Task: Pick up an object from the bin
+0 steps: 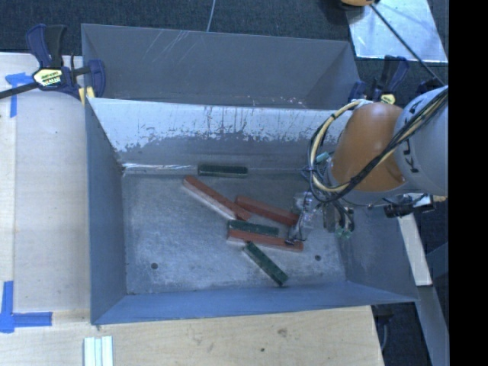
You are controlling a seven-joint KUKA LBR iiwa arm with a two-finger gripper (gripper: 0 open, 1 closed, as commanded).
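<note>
Claw point(299, 231) down at right end of lower reddish-brown bar point(255, 238); grip state cannot be told, orange wrist cover point(366, 147) crowding view.

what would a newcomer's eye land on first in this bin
The arm's orange-covered wrist looms at the right of the bin, its gripper down at the right end of a small heap of red-brown and dark green sticks mid-floor. One dark green stick lies alone against the back wall.

The grey bin point(164, 239) carries a loose heap of red-brown and green bars point(263, 239).
</note>
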